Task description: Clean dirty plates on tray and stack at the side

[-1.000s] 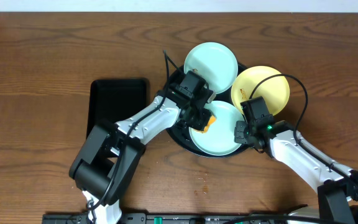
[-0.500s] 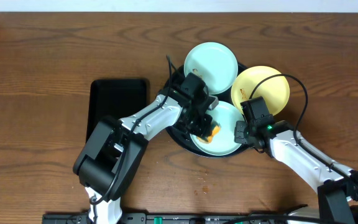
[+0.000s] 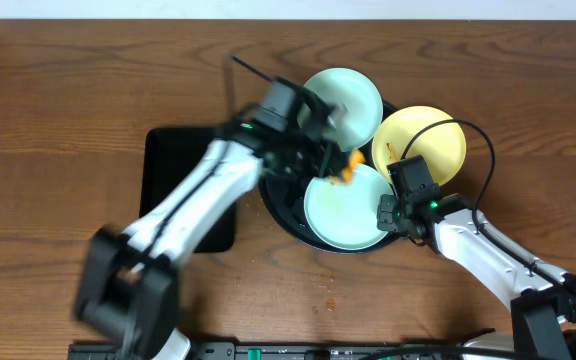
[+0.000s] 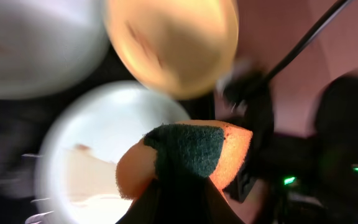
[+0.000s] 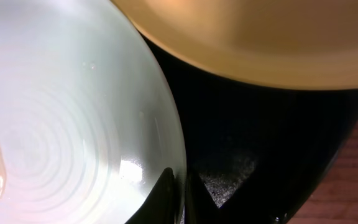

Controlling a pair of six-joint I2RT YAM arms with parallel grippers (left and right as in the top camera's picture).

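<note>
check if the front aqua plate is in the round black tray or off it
In the tray: the front aqua plate sits inside its rim, right gripper pinching the plate's edge.

Soft, even overhead light covers the brown wood-grain surface (image 3: 58, 100); shadows are faint. The white-and-black left arm (image 3: 193, 195) is smeared with blur. In the left wrist view only the orange sponge with a dark green face (image 4: 190, 150) is sharp. In the right wrist view the pale aqua round plate (image 5: 61, 124) shows a small glare patch, the pale yellow round plate (image 5: 260, 37) is out of focus, and the glossy black round tray (image 5: 260, 143) is dim.
</note>
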